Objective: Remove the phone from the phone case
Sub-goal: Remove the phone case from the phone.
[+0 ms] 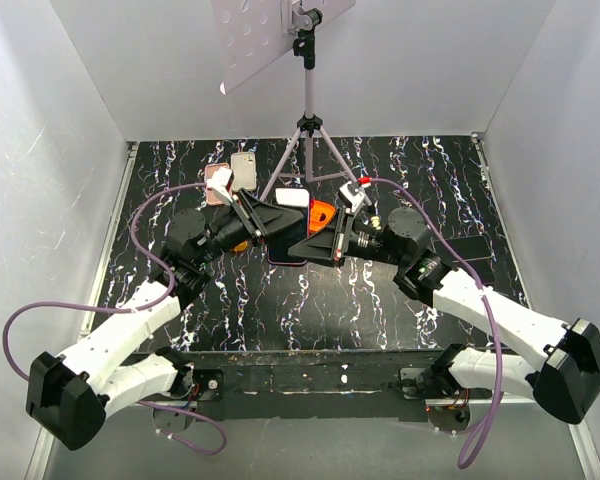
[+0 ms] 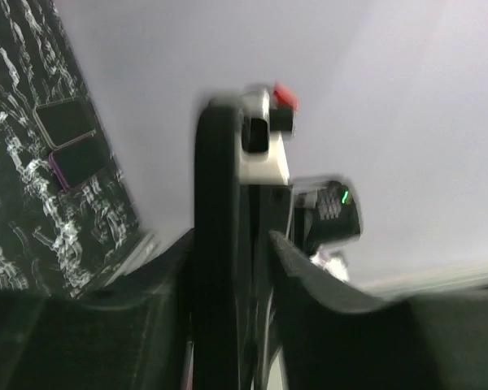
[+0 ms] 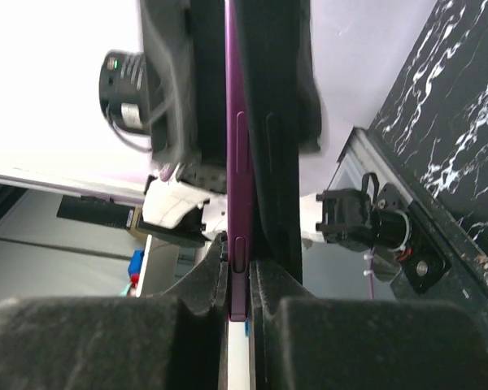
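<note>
Purple phone case (image 3: pixel 236 203) held over the middle of the tabletop (image 1: pixel 280 310), right gripper (image 3: pixel 237 280) with jaws clenched on one end, left gripper (image 2: pixel 228 268) with jaws opening at the other, two handsets (image 1: pixel 245 170) lying far left.

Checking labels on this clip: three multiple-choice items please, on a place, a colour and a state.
1. Where do the two spare phones lie? A near right corner; B at the back, left of the tripod; C on the tripod.
2. The clamped phone case is what colour? A green; B yellow; C purple.
3. The right gripper is: A shut on the phone case; B wide open; C out of view.
Answers: B, seen in the top view; C, its edge shows purple; A, it pinches that edge.
</note>
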You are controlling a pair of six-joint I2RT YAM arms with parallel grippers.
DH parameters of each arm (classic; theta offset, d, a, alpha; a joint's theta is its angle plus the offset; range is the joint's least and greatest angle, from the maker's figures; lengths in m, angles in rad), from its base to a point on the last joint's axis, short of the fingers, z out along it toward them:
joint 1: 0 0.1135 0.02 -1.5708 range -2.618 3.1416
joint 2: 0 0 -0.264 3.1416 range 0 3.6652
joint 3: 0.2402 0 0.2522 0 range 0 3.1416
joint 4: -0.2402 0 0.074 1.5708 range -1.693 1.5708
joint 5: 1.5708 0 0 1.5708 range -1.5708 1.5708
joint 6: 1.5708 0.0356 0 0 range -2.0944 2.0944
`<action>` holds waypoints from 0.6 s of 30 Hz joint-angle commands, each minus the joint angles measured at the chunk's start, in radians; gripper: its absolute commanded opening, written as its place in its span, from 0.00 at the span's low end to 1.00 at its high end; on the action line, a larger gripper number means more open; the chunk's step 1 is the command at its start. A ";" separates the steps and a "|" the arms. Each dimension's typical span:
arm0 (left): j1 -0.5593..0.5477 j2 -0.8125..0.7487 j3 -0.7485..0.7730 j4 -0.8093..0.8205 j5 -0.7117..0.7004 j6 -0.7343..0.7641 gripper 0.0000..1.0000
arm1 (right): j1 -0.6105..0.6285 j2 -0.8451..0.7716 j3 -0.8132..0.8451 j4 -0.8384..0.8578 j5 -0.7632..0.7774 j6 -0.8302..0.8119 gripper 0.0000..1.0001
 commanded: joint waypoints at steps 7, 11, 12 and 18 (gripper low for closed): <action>-0.047 -0.164 0.087 -0.304 0.087 0.328 0.95 | -0.143 -0.225 -0.048 -0.044 0.046 0.028 0.01; -0.047 -0.162 0.154 -0.417 0.070 0.458 0.89 | -0.233 -0.276 -0.046 -0.089 -0.032 0.085 0.01; -0.048 -0.155 0.154 -0.419 0.081 0.464 0.85 | -0.249 -0.282 -0.055 -0.052 -0.049 0.112 0.01; -0.077 -0.078 0.176 -0.390 0.167 0.468 0.78 | -0.274 -0.291 -0.083 0.097 -0.100 0.249 0.01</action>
